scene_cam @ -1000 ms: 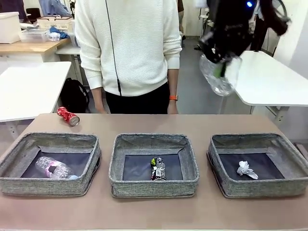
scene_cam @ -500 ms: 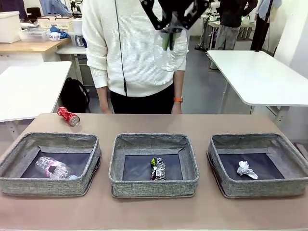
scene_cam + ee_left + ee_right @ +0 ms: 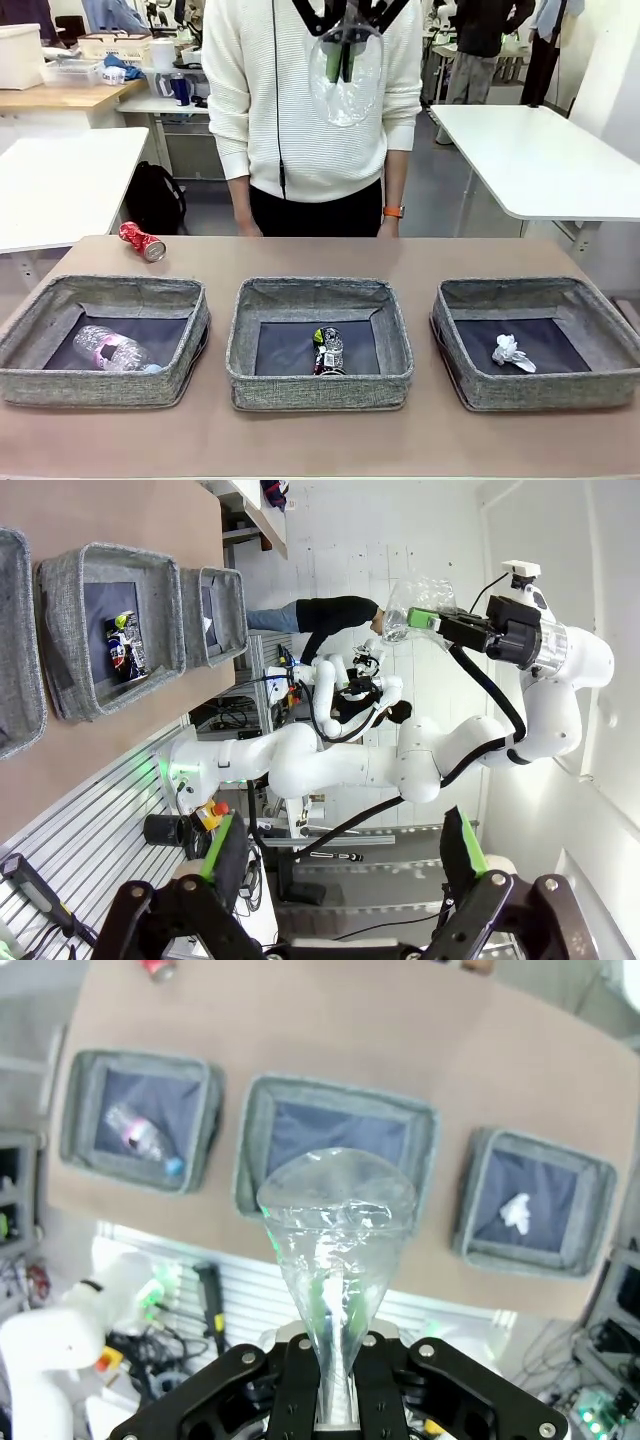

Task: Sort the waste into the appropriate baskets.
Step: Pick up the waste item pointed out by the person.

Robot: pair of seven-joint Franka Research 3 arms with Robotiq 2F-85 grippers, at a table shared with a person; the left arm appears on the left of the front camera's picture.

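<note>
Right gripper [image 3: 342,58] hangs high above the middle basket [image 3: 320,292], its jaws pressed together on the narrow end of a clear cup [image 3: 347,92]. In the right wrist view the cup's wide mouth faces down toward that basket. Left gripper [image 3: 342,858] stands spread wide, with nothing between its green pads [image 3: 222,848]. Inside the middle basket lies a dark can [image 3: 328,350] with green and white print too small to read. Just left of the middle basket, the left basket [image 3: 100,292] holds a clear bottle [image 3: 115,350] whose pink label cannot be read. Just right of the middle basket, the right basket [image 3: 540,292] holds a white paper wad [image 3: 513,352]. On the table [image 3: 320,255], beyond the middle basket and off to its left, a red can [image 3: 142,241] lies on its side, and no writing on it is legible.
</note>
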